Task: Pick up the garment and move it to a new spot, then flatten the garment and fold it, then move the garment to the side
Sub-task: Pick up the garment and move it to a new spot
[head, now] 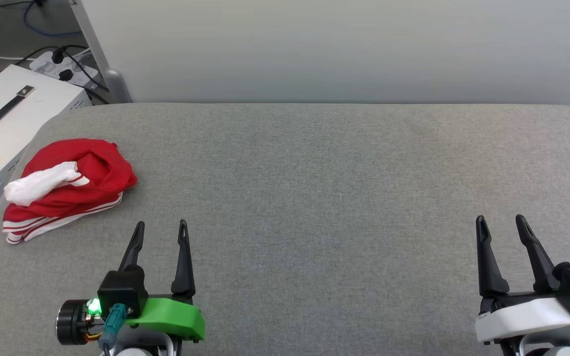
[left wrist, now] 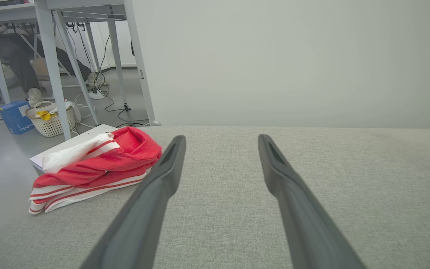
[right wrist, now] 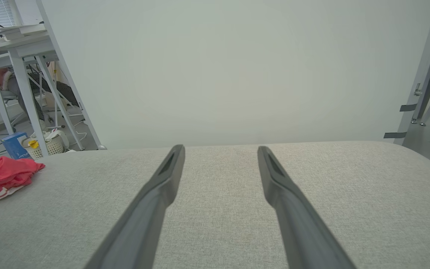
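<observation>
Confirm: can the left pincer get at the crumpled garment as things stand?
Probably yes. The left pincer stands open, and the garment lies heaped just ahead of it and to its left, near the table edge. Bare grey surface lies between them, so the way looks free.

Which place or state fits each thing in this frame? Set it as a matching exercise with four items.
Things:
1. garment
2. left gripper
3. right gripper
4. white box

Places or states:
A. open, at the lower right of the head view
B. bunched up near the left edge of the table
C. beside the table, off its left edge
D. open, at the lower left of the head view

Pairs: 1-B, 2-D, 3-A, 4-C
</observation>
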### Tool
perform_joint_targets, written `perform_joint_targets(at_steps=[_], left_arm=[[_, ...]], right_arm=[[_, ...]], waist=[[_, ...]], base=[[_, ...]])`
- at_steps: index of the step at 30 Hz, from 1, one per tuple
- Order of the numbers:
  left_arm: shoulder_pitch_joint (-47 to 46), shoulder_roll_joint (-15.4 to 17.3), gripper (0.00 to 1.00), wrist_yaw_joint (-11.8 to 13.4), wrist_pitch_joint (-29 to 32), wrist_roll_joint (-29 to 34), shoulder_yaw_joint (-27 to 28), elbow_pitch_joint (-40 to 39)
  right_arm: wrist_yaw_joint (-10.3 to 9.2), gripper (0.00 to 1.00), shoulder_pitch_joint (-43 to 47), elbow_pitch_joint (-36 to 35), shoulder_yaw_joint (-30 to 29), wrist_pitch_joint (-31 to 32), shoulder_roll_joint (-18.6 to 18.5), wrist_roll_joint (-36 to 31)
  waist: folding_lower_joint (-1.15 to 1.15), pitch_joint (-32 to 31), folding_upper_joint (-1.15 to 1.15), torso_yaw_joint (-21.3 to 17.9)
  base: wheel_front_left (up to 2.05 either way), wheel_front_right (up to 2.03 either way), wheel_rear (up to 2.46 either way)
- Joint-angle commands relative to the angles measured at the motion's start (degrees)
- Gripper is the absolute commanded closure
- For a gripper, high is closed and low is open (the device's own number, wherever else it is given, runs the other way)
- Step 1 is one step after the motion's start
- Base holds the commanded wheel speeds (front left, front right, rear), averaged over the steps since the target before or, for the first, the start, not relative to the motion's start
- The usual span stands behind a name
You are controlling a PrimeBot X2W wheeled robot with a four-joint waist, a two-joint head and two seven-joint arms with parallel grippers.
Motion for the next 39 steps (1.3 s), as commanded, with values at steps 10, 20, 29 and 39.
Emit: perform_joint_targets(at_steps=[10, 20, 29, 39], left_arm=[[0.0, -0.3, 0.00, 0.5, -1.8, -1.0, 0.5, 0.6], [-0.5, -0.3, 0.00, 1.0, -2.8, -1.9, 1.3, 1.0], [-0.5, -0.3, 0.00, 1.6, -2.8, -3.0, 2.5, 1.1], [-0.6, -0.3, 0.00, 1.9, -2.8, -4.0, 3.6, 1.3]], right_arm=[[-0.04, 0.00, 1.6, -0.9, 0.5, -1.8, -0.1, 0.9], [-0.04, 0.00, 1.3, -1.5, 1.7, -2.8, -0.1, 0.2], [-0.04, 0.00, 1.2, -1.7, 3.2, -2.8, -0.1, -0.9], [-0.04, 0.00, 0.9, -1.9, 4.1, -2.8, -0.1, -1.8]], waist=[[0.00, 0.5, 0.34, 3.6], [0.00, 1.7, 0.37, 9.8], [0.00, 2.0, 0.37, 15.4], [0.00, 2.5, 0.37, 20.9]], base=[[0.00, 0.00, 0.00], [0.00, 0.00, 0.00], [0.00, 0.00, 0.00], [0.00, 0.00, 0.00]])
